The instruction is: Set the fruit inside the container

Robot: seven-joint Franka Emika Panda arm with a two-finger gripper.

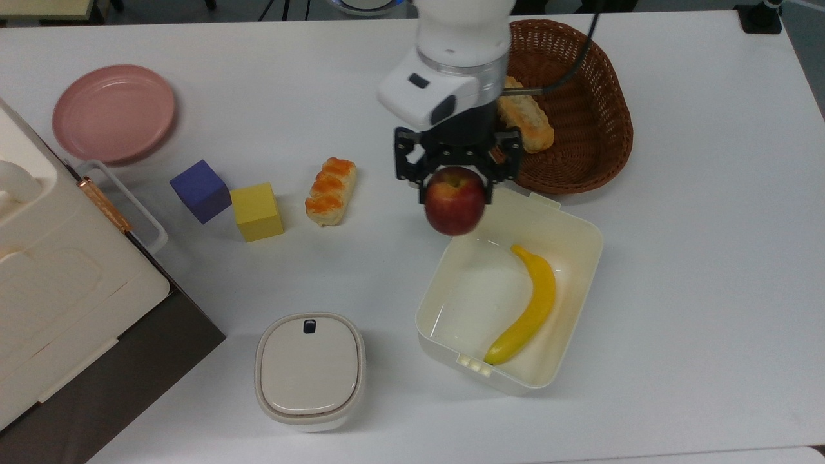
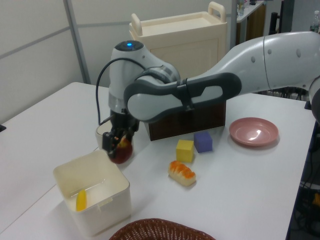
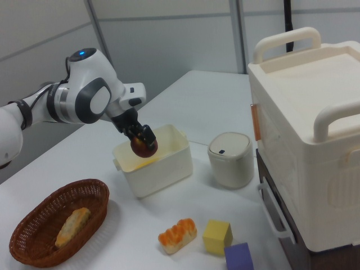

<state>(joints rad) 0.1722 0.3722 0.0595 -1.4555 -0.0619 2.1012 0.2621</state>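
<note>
- One pink plate (image 1: 113, 113) lay at the top view's left.
- Two cubes followed: one purple cube (image 1: 200, 191), one yellow cube (image 1: 257, 211).
- One glazed pastry (image 1: 330, 191) lay on the table (image 1: 696, 270).
- One gripper (image 1: 456, 175) was clamped on the one apple (image 1: 455, 201), held aloft above the near rim of the one tub (image 1: 567, 219).
- One banana (image 1: 528, 306) lay inside the tub.
- One wicker basket (image 1: 590, 122) held one bread roll (image 1: 532, 125).

Hand (image 1: 456, 173) raised, fingers clamped, pointing down.
</note>
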